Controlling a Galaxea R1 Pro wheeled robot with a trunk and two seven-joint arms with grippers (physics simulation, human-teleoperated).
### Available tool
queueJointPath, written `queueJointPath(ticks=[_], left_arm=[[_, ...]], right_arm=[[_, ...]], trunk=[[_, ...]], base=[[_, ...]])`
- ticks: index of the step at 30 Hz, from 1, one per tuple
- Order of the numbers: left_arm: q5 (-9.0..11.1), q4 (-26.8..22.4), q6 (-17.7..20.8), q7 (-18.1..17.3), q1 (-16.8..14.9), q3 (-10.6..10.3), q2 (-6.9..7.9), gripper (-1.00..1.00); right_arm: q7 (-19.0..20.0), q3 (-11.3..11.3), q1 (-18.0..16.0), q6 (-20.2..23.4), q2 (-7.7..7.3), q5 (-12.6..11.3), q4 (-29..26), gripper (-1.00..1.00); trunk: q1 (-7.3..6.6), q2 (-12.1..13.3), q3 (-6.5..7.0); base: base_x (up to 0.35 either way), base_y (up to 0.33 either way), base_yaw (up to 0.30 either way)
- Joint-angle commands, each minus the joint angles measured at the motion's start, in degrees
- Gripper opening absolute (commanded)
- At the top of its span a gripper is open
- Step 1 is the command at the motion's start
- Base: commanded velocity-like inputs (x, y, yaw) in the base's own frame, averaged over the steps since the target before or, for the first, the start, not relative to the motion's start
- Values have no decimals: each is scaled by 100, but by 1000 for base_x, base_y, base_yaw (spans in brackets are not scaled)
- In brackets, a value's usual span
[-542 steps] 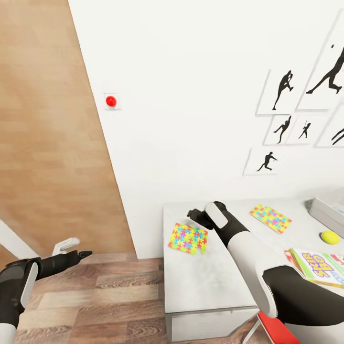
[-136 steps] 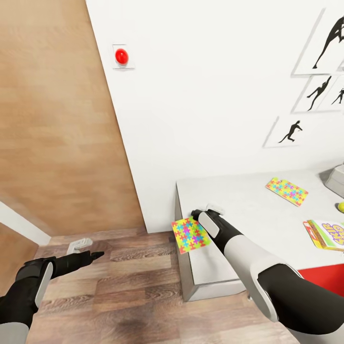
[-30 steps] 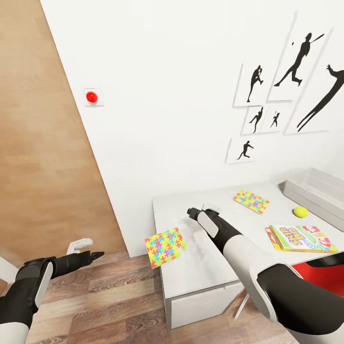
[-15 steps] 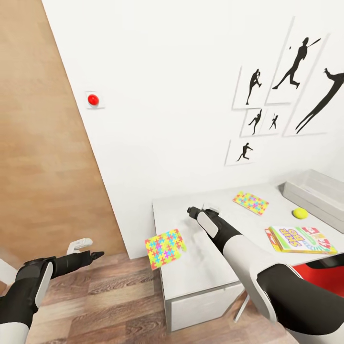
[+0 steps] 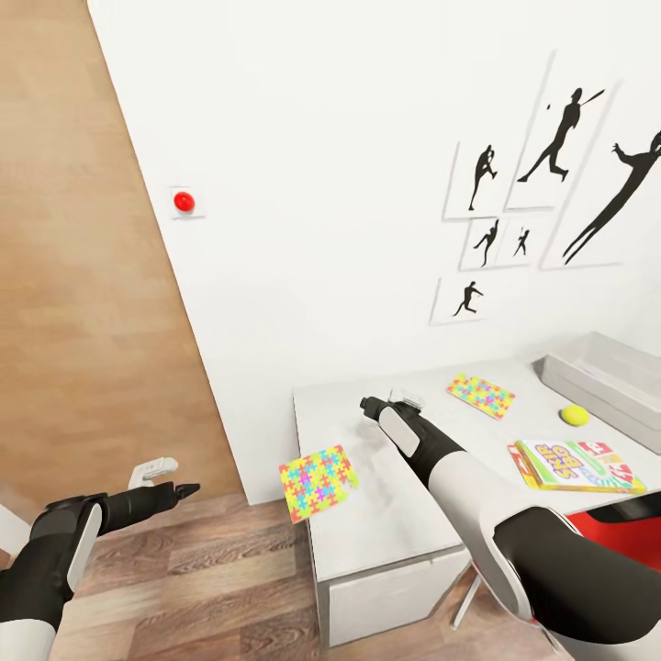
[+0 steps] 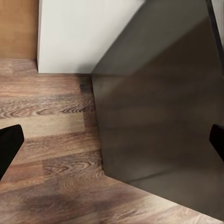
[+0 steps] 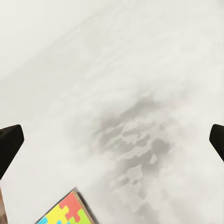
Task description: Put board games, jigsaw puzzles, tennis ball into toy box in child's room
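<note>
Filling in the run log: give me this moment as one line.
right gripper: open, empty, over table | near jigsaw puzzle: overhanging table edge | left gripper: open, over floor

Two jigsaw puzzles are showing: one puzzle (image 5: 319, 482) is hanging over the left end of the table (image 5: 386, 523), and the other puzzle (image 5: 480, 396) is lying on the table near the wall. One tennis ball (image 5: 576, 415) is sitting on the table. One Skip-Bo game (image 5: 574, 464) is lying there too. One toy box (image 5: 601, 375) is sitting at the table's right end. Six sports pictures (image 5: 560, 138) are hanging above the table.
</note>
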Motion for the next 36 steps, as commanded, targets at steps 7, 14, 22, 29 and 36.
queueJointPath(ticks=[7, 14, 22, 29, 36], left_arm=[[9, -4, 45, -19, -6, 10, -1, 100], [17, -6, 52, -26, -6, 16, 6, 100], [18, -6, 52, -26, -6, 15, 7, 100], [18, -6, 49, -26, -6, 18, 7, 100], [18, -6, 46, -26, -6, 19, 12, 100]], right_arm=[[-44, 53, -5, 25, 0, -31, -10, 100], [-6, 54, -4, 45, 18, -43, -10, 100], [192, 47, -5, 76, 21, -44, -18, 100], [234, 46, -5, 99, 21, -52, -18, 100], [247, 28, -1, 302, 12, -100, -32, 100]], trunk=[[4, -12, 54], [4, -12, 121], [4, -12, 196], [4, -12, 262], [4, -12, 329]], base=[[0, 0, 0], [0, 0, 0], [0, 0, 0], [0, 0, 0], [0, 0, 0]])
